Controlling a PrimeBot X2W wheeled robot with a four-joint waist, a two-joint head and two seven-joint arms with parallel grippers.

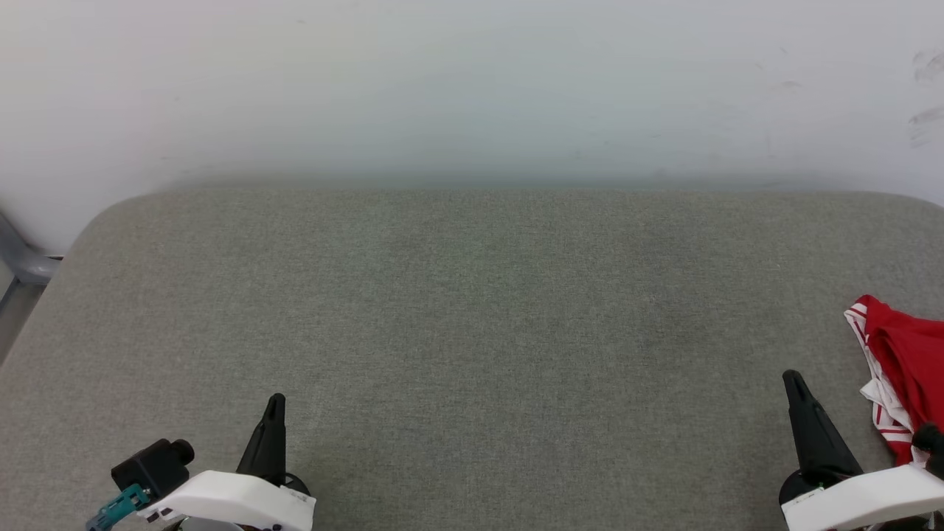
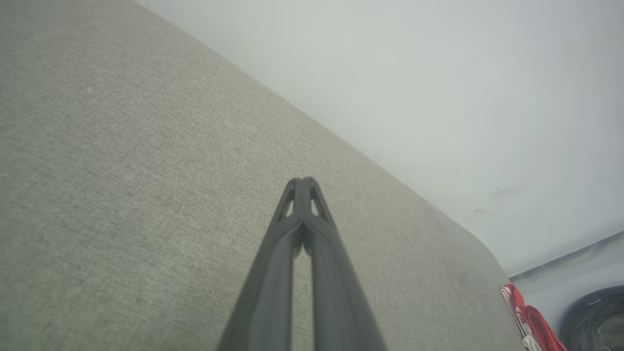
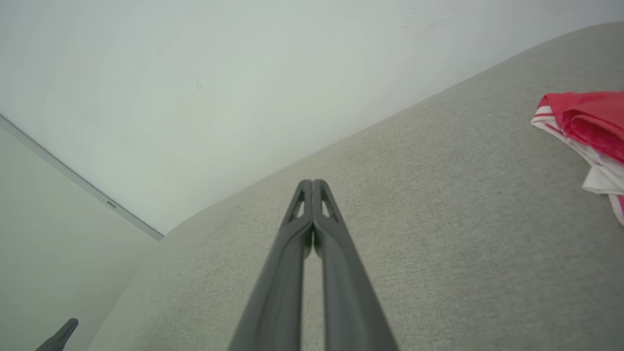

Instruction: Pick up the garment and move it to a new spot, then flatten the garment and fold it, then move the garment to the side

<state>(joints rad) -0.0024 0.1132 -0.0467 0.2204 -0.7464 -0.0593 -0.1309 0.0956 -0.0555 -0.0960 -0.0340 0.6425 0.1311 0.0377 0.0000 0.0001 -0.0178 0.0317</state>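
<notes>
On grey woven cloth point(image 1: 472, 310), crumpled red garment point(image 1: 908, 354); left end effector point(image 1: 275, 404), right end effector point(image 1: 793, 382) together.

A bare, lab-like room: a grey fabric-covered table point(image 1: 472, 310) against a plain, scuffed white wall point(image 1: 472, 88).

**Bright, even light, soft at the lens**

You get bright, diffuse light with no glare. In the head view the wall point(image 1: 472, 88) shifts from greenish to lilac and blurs into a hazy band where it meets the grey cushion point(image 1: 472, 295). A faint shadow lies beside the left gripper point(image 1: 274, 404). Its fingers point(image 2: 265, 302) look soft close to the left wrist lens.
</notes>
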